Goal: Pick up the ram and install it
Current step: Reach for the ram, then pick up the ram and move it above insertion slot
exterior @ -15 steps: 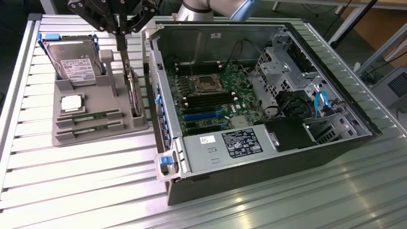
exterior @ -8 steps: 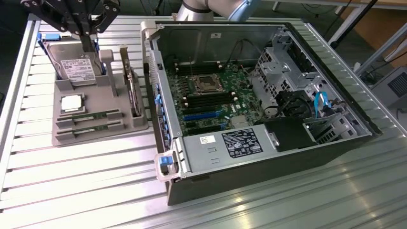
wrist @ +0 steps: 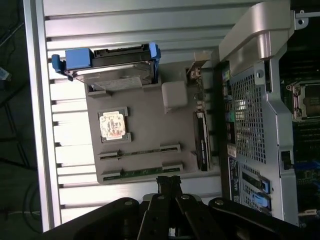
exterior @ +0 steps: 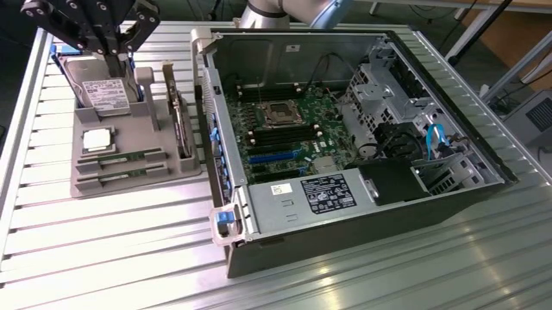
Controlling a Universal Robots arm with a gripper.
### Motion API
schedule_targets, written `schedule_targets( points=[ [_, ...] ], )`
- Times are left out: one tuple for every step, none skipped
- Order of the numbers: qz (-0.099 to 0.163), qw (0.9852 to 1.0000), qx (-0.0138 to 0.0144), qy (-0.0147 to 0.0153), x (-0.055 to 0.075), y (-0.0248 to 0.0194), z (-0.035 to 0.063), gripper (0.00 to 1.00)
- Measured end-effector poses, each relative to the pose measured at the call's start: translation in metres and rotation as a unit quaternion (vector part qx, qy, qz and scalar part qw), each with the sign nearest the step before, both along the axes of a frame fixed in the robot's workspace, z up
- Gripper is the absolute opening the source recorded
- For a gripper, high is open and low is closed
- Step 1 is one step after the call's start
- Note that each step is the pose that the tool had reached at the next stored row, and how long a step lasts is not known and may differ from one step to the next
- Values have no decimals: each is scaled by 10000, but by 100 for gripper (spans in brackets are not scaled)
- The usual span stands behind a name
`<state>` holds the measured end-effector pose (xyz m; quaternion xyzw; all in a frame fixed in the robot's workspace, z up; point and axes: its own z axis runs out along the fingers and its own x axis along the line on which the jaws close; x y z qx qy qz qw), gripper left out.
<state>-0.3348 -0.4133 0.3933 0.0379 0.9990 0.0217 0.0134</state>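
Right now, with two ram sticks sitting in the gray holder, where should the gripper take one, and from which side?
Pinch the ram stick across its thin faces at the middle of its length, coming from straight above. It seems to stand on edge in a slot of the gray holder, whose end blocks cover both tips.

The tabletop [exterior: 103,245] is made of long silver metal strips with thin gaps between them. Bright light shines off it. Past its edge, at the exterior view's right, are a brown wooden board [exterior: 520,32] and a dark floor [exterior: 496,77].
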Motion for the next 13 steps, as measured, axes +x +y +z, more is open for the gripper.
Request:
schedule_targets(
  points=[
    [0,10000,0,0,0,-53,0,10],
    [0,10000,0,0,0,-84,0,10],
    [0,10000,0,0,0,-85,0,10],
    [0,10000,0,0,0,-85,0,10],
    [0,10000,0,0,0,-85,0,10],
    [0,10000,0,0,0,-85,0,10],
    [10,10000,0,0,0,-85,0,10],
    [123,9999,0,0,0,-85,1,10],
    [269,9996,0,0,0,-85,0,10],
    [605,9982,0,0,0,-85,0,10],
    [928,9957,-1,0,0,-85,0,10],
    [1215,9926,-1,0,0,-85,0,10],
    [1533,9882,-3,0,0,-85,0,10]
  ],
)
